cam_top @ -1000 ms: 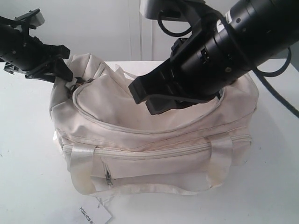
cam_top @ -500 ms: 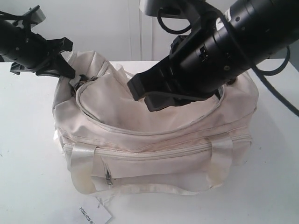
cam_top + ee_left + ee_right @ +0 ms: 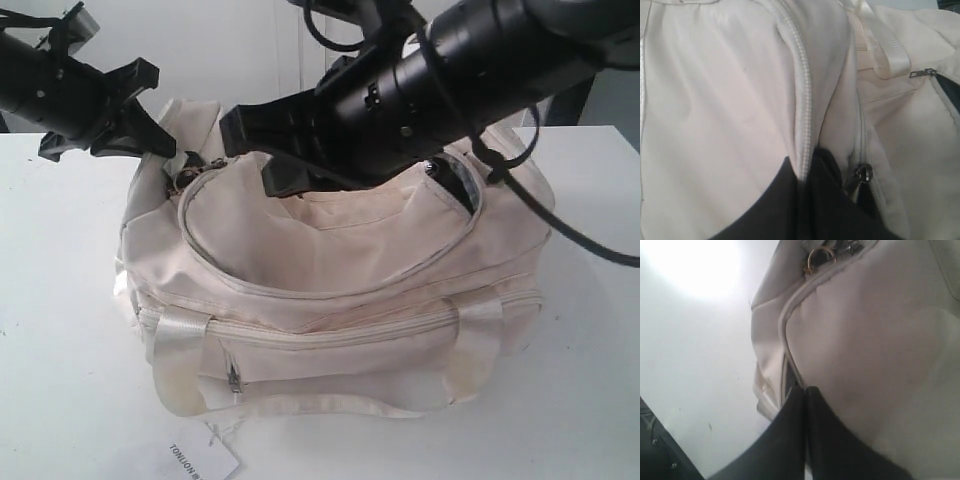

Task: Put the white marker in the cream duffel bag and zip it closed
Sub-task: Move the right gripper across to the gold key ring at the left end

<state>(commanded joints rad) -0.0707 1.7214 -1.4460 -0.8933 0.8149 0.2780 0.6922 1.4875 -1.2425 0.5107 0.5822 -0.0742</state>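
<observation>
Closing the zip cleanly would need a taut seam. The left gripper (image 3: 804,192) looked pinched on the zip edge at one end of the cream duffel bag (image 3: 330,290). The right gripper (image 3: 247,150) was moving above the bag, jaws pressed together; whether on a pull, I could not tell. Dark lining (image 3: 452,188) marked an unzipped stretch. The white marker was unseen, probably inside. A paper tag (image 3: 205,462) on the worktop (image 3: 60,320) read "TONLION".
</observation>
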